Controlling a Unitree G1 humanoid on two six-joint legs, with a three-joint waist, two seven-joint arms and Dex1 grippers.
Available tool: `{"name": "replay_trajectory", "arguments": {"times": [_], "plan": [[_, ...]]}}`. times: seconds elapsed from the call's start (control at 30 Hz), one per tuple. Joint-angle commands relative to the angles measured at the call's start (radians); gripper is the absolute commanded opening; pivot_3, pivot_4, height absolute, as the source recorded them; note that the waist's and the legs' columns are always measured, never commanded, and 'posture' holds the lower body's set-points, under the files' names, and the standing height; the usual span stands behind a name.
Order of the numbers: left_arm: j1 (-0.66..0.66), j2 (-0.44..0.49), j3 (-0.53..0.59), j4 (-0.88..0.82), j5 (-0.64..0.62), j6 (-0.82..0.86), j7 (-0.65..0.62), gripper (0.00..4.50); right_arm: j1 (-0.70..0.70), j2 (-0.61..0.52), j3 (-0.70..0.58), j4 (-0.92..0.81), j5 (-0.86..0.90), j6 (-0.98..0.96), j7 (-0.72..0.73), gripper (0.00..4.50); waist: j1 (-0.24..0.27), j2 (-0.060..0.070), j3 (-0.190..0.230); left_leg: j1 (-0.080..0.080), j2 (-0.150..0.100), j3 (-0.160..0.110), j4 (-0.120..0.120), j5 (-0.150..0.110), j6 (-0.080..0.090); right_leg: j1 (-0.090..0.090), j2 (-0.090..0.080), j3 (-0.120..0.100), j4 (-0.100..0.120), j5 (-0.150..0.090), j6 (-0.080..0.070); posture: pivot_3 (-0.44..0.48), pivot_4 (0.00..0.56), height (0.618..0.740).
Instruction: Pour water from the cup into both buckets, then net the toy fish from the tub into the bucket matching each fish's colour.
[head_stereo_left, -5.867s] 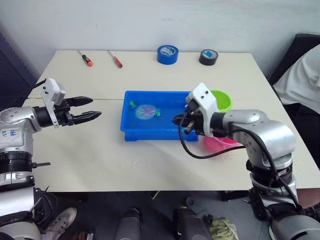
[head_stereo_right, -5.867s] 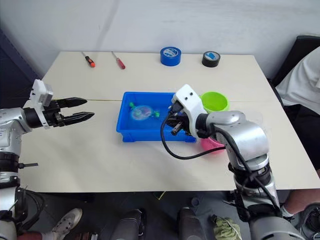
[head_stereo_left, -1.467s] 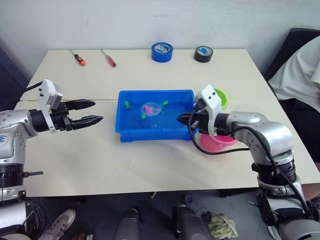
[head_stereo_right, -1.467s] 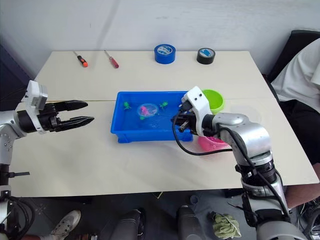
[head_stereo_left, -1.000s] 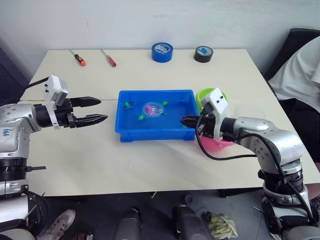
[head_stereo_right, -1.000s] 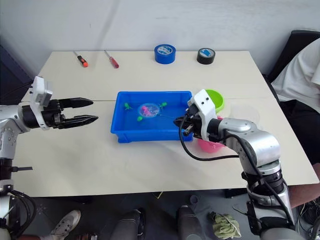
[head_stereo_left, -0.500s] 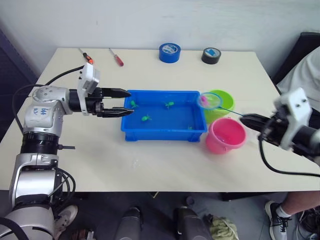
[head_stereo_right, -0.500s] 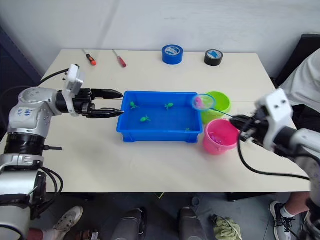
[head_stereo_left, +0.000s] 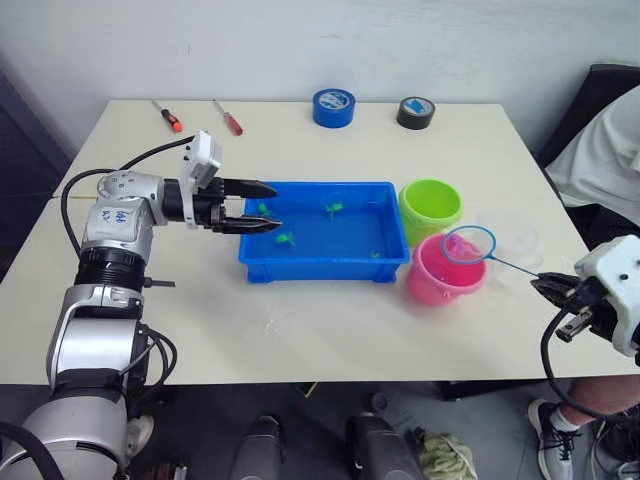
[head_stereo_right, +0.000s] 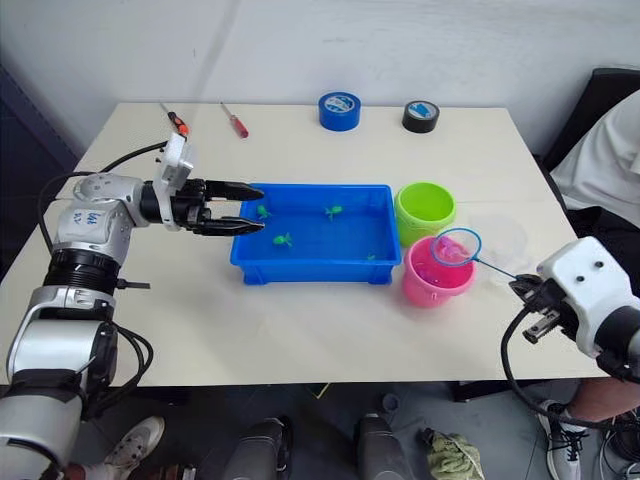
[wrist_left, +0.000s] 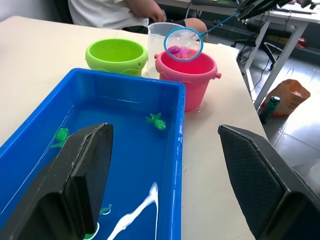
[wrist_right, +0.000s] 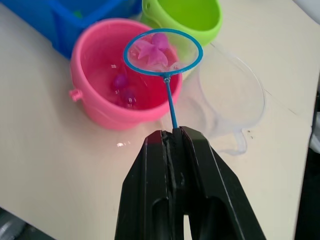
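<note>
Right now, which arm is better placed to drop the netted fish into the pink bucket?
Right: its fingers grip the blue-hooped net, holding a pink fish over the pink plastic bucket.

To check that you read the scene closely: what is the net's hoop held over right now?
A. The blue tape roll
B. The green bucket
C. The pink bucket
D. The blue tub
C: the right gripper holds the net with its hoop, carrying a pink fish, over the pink bucket, beside the green bucket.

no legible text, labels or numbers anywhere
</note>
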Motion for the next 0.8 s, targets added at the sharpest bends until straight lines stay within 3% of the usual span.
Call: {"name": "replay_trajectory", "arguments": {"times": [0.03, 0.27, 0.43, 0.6, 0.8], "plan": [[-0.03, 0.001, 0.013, 0.005, 0.007, -0.023, -0.012, 3.69, 0.059, -0.028, 0.038, 0.015, -0.193, -0.235, -0.023, 0.0, 0.0, 0.0, 0.0, 0.0, 0.0, 0.0, 0.0, 0.0, 0.0, 0.0, 0.0, 0.0, 0.0, 0.0, 0.0, 0.0, 0.15, 0.734], [-0.021, 0.001, 0.022, 0.009, 0.012, -0.03, -0.01, 3.69, 0.152, -0.06, 0.081, 0.149, -0.564, -0.664, -0.115, 0.0, 0.0, 0.0, 0.0, 0.0, 0.0, 0.0, 0.001, 0.0, 0.0, 0.001, 0.0, 0.0, 0.0, 0.0, 0.001, 0.0, 0.15, 0.734], [-0.014, 0.002, 0.026, 0.005, 0.013, -0.031, -0.008, 3.69, 0.199, -0.018, 0.082, 0.21, -0.754, -0.899, -0.23, 0.0, 0.001, 0.0, 0.0, 0.0, 0.0, 0.0, 0.001, 0.0, 0.0, 0.001, 0.0, 0.0, 0.0, 0.0, 0.001, 0.0, 0.15, 0.734], [-0.01, 0.001, 0.028, 0.004, 0.012, -0.033, -0.005, 3.69, 0.237, 0.054, 0.075, 0.222, -0.944, -1.022, -0.357, 0.0, 0.001, 0.0, 0.0, 0.0, -0.001, 0.0, 0.001, 0.0, 0.0, 0.001, 0.0, 0.0, 0.0, 0.0, 0.001, 0.0, 0.15, 0.734], [-0.007, 0.002, 0.03, 0.002, 0.011, -0.034, -0.003, 3.69, 0.223, 0.131, 0.067, 0.205, -0.945, -1.058, -0.379, 0.0, -0.001, 0.0, 0.0, 0.002, -0.001, 0.0, 0.001, 0.0, -0.001, 0.002, 0.0, 0.0, 0.0, 0.0, 0.001, 0.0, 0.15, 0.734]]}}
